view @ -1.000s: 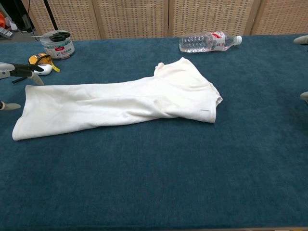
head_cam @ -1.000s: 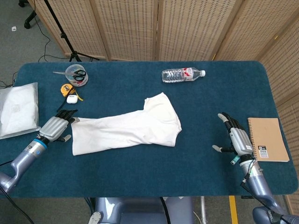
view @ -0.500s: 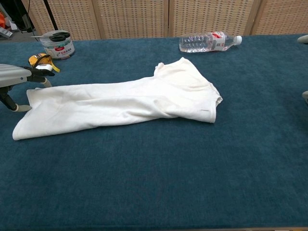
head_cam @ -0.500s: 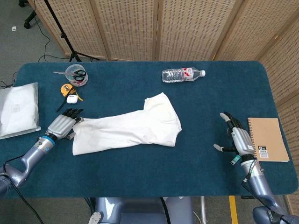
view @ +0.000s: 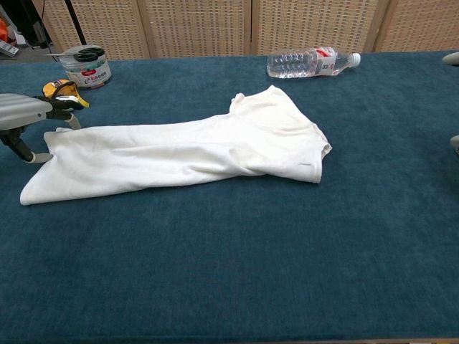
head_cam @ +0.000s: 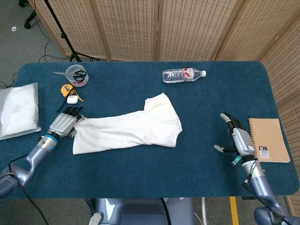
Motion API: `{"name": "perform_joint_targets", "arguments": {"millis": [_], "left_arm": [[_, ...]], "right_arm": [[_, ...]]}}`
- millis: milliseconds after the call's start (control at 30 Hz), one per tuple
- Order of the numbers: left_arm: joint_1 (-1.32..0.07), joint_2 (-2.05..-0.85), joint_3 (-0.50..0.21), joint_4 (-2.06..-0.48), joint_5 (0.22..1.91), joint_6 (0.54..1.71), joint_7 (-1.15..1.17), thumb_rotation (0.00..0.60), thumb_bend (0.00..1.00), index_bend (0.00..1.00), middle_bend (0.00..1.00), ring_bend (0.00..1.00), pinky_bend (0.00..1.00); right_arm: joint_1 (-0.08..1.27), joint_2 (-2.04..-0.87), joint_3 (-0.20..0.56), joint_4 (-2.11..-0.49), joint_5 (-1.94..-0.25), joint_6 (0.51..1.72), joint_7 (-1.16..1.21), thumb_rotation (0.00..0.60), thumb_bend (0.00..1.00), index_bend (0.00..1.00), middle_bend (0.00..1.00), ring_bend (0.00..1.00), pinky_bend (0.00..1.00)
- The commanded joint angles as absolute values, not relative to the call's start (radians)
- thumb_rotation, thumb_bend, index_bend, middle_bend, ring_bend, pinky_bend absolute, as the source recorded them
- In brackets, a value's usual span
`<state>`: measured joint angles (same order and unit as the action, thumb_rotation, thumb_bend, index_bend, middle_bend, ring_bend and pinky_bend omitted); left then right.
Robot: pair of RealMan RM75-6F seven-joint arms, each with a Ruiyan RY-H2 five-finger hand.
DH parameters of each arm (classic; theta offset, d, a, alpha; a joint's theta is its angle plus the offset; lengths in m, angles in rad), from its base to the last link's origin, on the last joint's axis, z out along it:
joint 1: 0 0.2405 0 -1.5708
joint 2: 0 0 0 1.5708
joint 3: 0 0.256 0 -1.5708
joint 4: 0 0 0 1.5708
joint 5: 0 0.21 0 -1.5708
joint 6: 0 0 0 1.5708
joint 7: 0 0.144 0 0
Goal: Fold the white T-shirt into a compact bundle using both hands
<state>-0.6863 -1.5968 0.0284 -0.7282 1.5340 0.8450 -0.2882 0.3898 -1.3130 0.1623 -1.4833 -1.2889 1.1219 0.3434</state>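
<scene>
A: Over the last second the left hand [head_cam: 63, 123] has crept in from beside the hem end of the white T-shirt [head_cam: 131, 129] until it touches the cloth's upper corner; the corner looks slightly pushed in on the chest view; the right hand [head_cam: 238, 139] has scarcely shifted.

B: Is the left one gripping yet?

A: I cannot tell; its fingers [view: 63, 104] reach over the hem corner and a thumb tip shows at the edge, but whether cloth lies pinched between them is hidden; the right hand is spread open, holding nothing, well apart from the shirt and just beside the notebook [head_cam: 268, 140].

B: And the shirt?

A: It lies mid-table on the blue table cloth [head_cam: 140, 173] as a long strip already narrowed, shoulders toward the water bottle [head_cam: 183, 74], hem toward the left hand.

B: So which step is this?

A: I judge it the taking-up of the hem end; next the left hand needs a firm hold, then to carry that end over toward the shoulders, while the right hand comes in to pin the far end.
</scene>
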Motion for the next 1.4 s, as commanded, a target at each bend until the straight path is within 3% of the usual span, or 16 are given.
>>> {"name": "perform_joint_targets", "arguments": {"millis": [33,233,467,600,700,1100,1400], "left_arm": [[-0.689,-1.604,0.027,-0.727,1.529,0.837,-0.280,0.600,0.32,0.29,0.00,0.00,0.00],[-0.685,-1.626,0.018,-0.724,1.518,0.849,-0.275,0.600,0.33,0.30,0.00,0.00,0.00],[-0.667,-1.669,-0.006,-0.700,1.500,0.902,-0.306,0.600,0.45,0.62,0.00,0.00,0.00],[-0.658,-1.692,-0.012,-0.668,1.510,0.961,-0.330,0.600,0.58,0.71,0.00,0.00,0.00],[-0.658,-1.695,-0.011,-0.661,1.516,0.973,-0.332,0.600,0.64,0.72,0.00,0.00,0.00],[-0.651,-1.662,-0.005,-0.690,1.526,0.999,-0.344,0.600,0.65,0.73,0.00,0.00,0.00],[-0.581,-1.503,0.011,-0.744,1.522,1.073,-0.333,0.600,0.65,0.74,0.00,0.00,0.00]], "right_arm": [[0.389,-1.312,0.163,-1.485,-1.290,1.122,0.344,0.600,0.00,0.00,0.00,0.00,0.00],[0.387,-1.310,0.162,-1.491,-1.298,1.120,0.347,0.600,0.00,0.00,0.00,0.00,0.00],[0.385,-1.307,0.163,-1.496,-1.308,1.118,0.356,0.600,0.00,0.00,0.00,0.00,0.00],[0.386,-1.305,0.163,-1.495,-1.314,1.115,0.363,0.600,0.00,0.00,0.00,0.00,0.00],[0.386,-1.305,0.163,-1.494,-1.317,1.116,0.364,0.600,0.00,0.00,0.00,0.00,0.00],[0.383,-1.301,0.165,-1.498,-1.323,1.118,0.372,0.600,0.00,0.00,0.00,0.00,0.00],[0.385,-1.302,0.160,-1.503,-1.331,1.112,0.367,0.600,0.00,0.00,0.00,0.00,0.00]]}}
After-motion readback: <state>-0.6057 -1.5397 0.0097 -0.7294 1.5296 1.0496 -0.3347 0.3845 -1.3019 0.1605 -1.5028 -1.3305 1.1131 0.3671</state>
